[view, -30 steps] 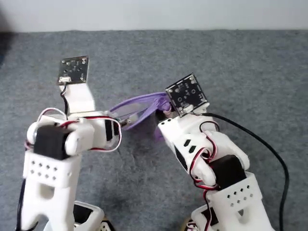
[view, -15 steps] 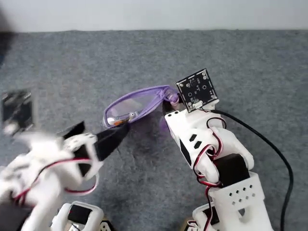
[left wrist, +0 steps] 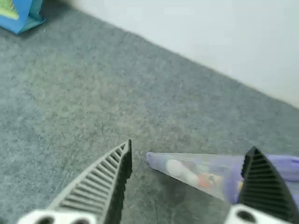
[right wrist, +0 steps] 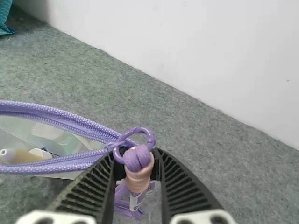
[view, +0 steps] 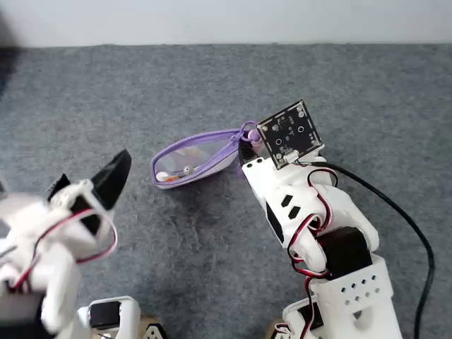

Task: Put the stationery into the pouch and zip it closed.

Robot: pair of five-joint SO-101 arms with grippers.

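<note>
A clear pouch (view: 191,164) with a purple zipper rim is held above the grey carpet, and small stationery pieces (view: 176,171) show through its side. My right gripper (view: 247,141) is at the pouch's right end, shut on the purple zipper pull (right wrist: 134,159) with its ring and bead. Left of the pull the two zipper edges (right wrist: 60,140) stand apart. My left gripper (view: 115,174) is down-left of the pouch, clear of it. Its fingers (left wrist: 110,179) are wide open, and the pouch's tip (left wrist: 196,170) shows beyond them.
Grey carpet (view: 353,92) runs around the pouch up to a white wall (view: 226,21) at the back. A blue object (left wrist: 18,14) stands far off by the wall. A black cable (view: 406,226) trails along the right arm.
My left arm has pulled back from the pouch toward the lower left, gripper open. The pouch has been raised slightly, its rim spread. The right gripper stays on the zipper pull.
</note>
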